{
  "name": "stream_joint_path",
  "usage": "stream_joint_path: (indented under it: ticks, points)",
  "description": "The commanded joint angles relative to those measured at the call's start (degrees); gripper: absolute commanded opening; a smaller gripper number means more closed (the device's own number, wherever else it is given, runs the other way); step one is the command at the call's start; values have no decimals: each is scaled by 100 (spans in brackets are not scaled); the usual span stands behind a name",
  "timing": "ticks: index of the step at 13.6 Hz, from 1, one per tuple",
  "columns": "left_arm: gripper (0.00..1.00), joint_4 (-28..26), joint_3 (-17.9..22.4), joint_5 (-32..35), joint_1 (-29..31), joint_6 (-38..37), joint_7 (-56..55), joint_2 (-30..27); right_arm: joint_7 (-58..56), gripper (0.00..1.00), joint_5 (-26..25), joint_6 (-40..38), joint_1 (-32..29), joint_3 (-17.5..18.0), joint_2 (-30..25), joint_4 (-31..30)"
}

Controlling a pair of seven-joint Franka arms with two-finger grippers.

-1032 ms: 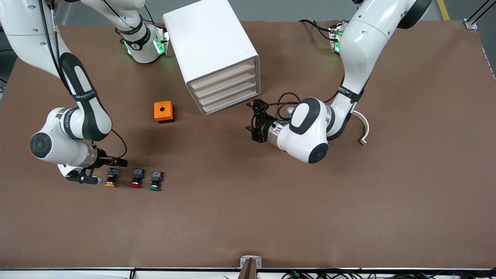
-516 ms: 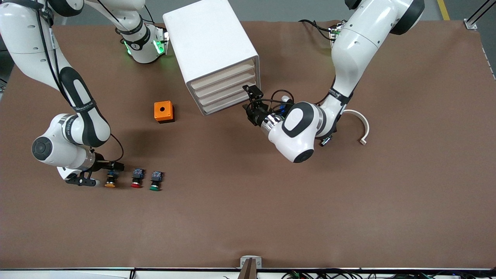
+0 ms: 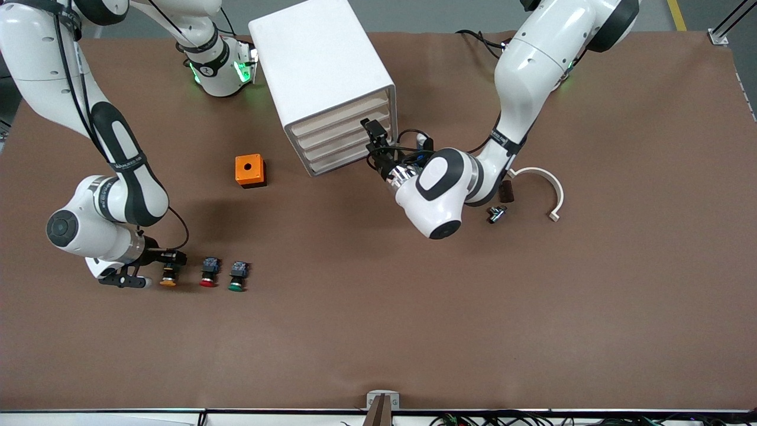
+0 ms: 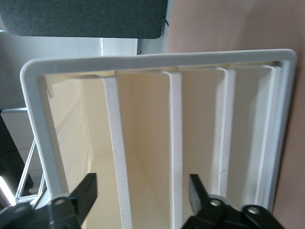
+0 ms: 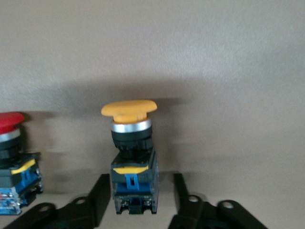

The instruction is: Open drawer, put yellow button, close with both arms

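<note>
A: What lies nearest the front camera?

B: A row of three small pushbutton switches on the brown table (image 3: 378, 331), toward the right arm's end. The yellow button (image 3: 169, 275), with its round yellow-orange cap and black-and-blue body, is the end one; beside it come the red-capped button (image 3: 209, 271) and the green-capped button (image 3: 237, 276).

A: And the right arm?

B: The black two-finger right gripper (image 3: 167, 257) sits low at the yellow button. In the right wrist view the yellow button (image 5: 132, 155) stands between the spread fingers (image 5: 97, 200), a gap showing on each side, so nothing is pinched.

A: Farther back?

B: A small orange box (image 3: 249, 170) with a round hole on top, then the white boxy cabinet (image 3: 322, 77) with four cream-fronted drawers. Toward the left arm's end lie a curved white plastic piece (image 3: 544, 180) and a small dark metal part (image 3: 495, 213).

A: The left gripper?

B: The black two-finger left gripper (image 3: 375, 137) is right at the cabinet's front. The left wrist view shows its fingers (image 4: 88, 191) spread, with the cream drawer fronts close ahead. The drawer (image 3: 340, 118), the uppermost one, sits flush, closed.
</note>
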Motion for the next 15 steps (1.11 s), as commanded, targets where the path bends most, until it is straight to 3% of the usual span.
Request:
stream_joint_path:
  ticks: [1, 3, 5, 9, 11, 13, 15]
  points:
    - [79, 69, 35, -242, -144, -133, -232, 62, -61, 39, -26, -83, -13, 35, 8, 147]
    - [76, 52, 35, -321, -249, -151, -232, 96, -61, 24, -26, -83, -13, 35, 8, 164]
    - [69, 43, 35, -330, -364, -187, -259, 97, -53, 18, -17, -92, -48, 35, 8, 182]
    - [65, 34, 35, -313, -513, -353, -250, 97, -44, 3, 10, -311, -66, 35, -1, 226]
    - [47, 34, 44, -312, -531, -371, -233, 97, -26, 0, 27, -732, -13, 43, -36, 427]
    - [35, 43, 53, -216, -531, -371, -180, 79, 35, 0, 53, -1407, 13, 78, -71, 725]
    - [16, 52, 79, -207, -496, -371, -180, 88, 149, 0, 62, -1962, 48, 87, -80, 1007]
